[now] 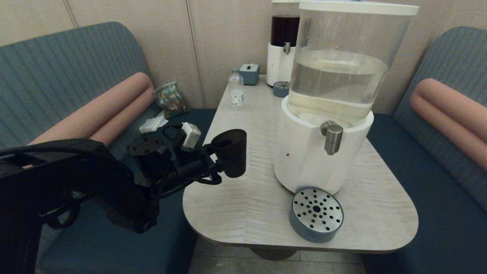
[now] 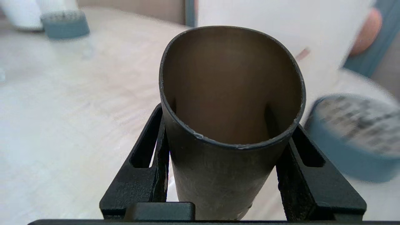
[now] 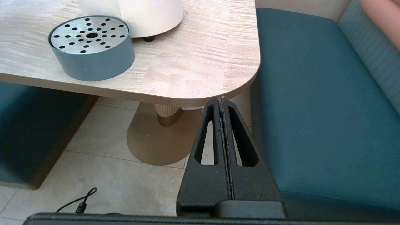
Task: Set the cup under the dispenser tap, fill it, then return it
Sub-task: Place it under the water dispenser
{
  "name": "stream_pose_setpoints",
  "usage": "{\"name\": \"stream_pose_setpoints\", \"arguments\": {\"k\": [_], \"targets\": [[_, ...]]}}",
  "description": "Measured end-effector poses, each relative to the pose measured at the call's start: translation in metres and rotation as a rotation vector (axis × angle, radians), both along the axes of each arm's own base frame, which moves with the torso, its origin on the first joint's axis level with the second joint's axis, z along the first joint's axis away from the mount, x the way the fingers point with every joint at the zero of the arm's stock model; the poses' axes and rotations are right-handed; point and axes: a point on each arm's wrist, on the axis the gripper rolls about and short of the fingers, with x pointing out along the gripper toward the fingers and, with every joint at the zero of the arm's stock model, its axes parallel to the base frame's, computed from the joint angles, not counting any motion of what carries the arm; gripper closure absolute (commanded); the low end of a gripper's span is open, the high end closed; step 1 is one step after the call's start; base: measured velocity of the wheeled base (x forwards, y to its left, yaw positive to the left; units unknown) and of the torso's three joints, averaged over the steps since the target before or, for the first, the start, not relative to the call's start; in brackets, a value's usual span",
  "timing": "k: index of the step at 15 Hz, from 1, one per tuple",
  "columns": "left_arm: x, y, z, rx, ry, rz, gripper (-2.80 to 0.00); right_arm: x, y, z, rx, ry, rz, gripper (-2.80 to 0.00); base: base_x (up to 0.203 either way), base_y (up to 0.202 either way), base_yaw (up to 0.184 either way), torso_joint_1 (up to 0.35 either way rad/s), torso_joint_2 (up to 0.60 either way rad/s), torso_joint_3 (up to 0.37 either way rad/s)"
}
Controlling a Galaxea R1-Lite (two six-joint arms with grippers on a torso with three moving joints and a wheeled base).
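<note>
The dark brown-black cup (image 1: 230,152) (image 2: 229,125) hangs upright above the table's left side, held by my left gripper (image 1: 224,164) (image 2: 223,137), whose black fingers (image 2: 156,156) press on both of its sides. The cup looks empty inside. To its right stands the large dispenser (image 1: 335,95) with pale liquid, and its brushed-steel tap (image 1: 333,139) points down over the round grey drip tray (image 1: 316,214) (image 3: 91,47). The cup is left of the tap, well apart from it. My right gripper (image 3: 222,101) is shut, empty, parked below the table's near right corner.
A small clear bottle (image 1: 236,90), a blue-grey box (image 1: 249,73), a second drip tray (image 1: 281,88) and the smaller dispenser with dark red liquid (image 1: 283,42) stand at the table's far end. Teal benches (image 1: 437,198) flank the table (image 1: 243,198).
</note>
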Motion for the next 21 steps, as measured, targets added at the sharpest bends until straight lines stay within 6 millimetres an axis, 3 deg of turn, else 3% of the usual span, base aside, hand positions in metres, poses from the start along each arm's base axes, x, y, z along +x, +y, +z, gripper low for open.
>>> {"name": "stream_pose_setpoints", "arguments": {"k": [4, 8, 10, 15, 21], "targets": [[-0.032, -0.038, 0.028, -0.045, -0.035, -0.056, 0.0, 0.0, 0.0, 0.0, 0.0, 0.0, 0.0, 0.0, 0.0, 0.0, 0.0, 0.0, 0.0, 0.0], [-0.055, -0.071, 0.035, -0.07, -0.029, -0.117, 0.0, 0.0, 0.0, 0.0, 0.001, 0.0, 0.0, 0.0, 0.0, 0.0, 0.0, 0.0, 0.0, 0.0], [-0.066, -0.092, 0.034, -0.08, -0.012, -0.166, 0.0, 0.0, 0.0, 0.0, 0.001, 0.0, 0.0, 0.0, 0.0, 0.0, 0.0, 0.0, 0.0, 0.0], [-0.079, -0.122, 0.019, -0.074, 0.035, -0.23, 0.0, 0.0, 0.0, 0.0, 0.0, 0.0, 0.0, 0.0, 0.0, 0.0, 0.0, 0.0, 0.0, 0.0], [-0.078, -0.149, -0.004, -0.061, 0.075, -0.265, 0.0, 0.0, 0.0, 0.0, 0.001, 0.0, 0.0, 0.0, 0.0, 0.0, 0.0, 0.0, 0.0, 0.0]]}}
